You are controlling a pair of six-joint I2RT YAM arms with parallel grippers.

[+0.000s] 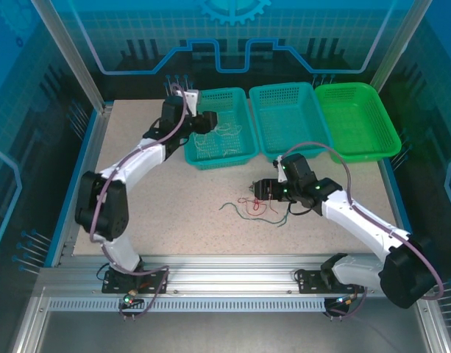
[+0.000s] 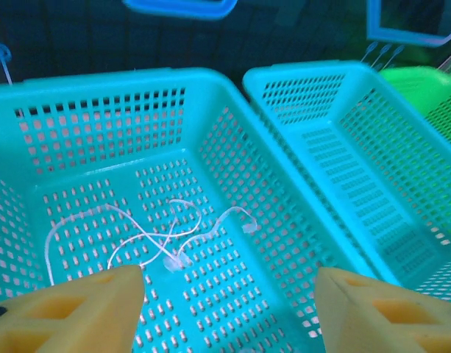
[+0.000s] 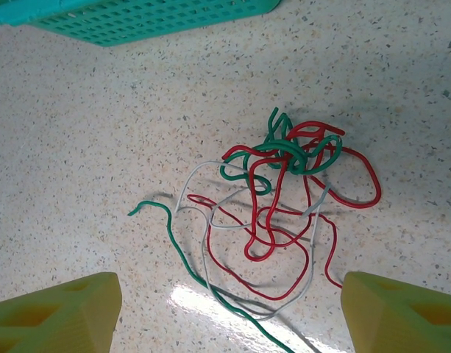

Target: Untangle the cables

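- Cables (image 3: 284,184) in red, green and pale grey lie knotted out on the open middle of the speckled bench (image 3: 100,147). The tightest snarl sits at the far side of the bunch, and looser loops trail back toward the arm.
- Right gripper (image 3: 232,309) hovers over that bunch, its yellow fingers (image 3: 56,309) spread wide with nothing between them.
- Left gripper (image 2: 229,294) hangs over the leftmost teal basket (image 2: 100,132), its fingers likewise apart and empty, above a thin white cable (image 2: 166,235) lying loose on the basket floor.
- To my eye one strand is already sorted, and the next pick from the knot is the step in hand.
- Best approach, I'd say: come down on a single strand where it runs clear of the rest, such as the green tail (image 3: 155,213) at the left edge. Close on that alone, then draw it away low and slowly so the knot loosens rather than cinches.
- Pinching two strands together would likely lift the whole bunch.
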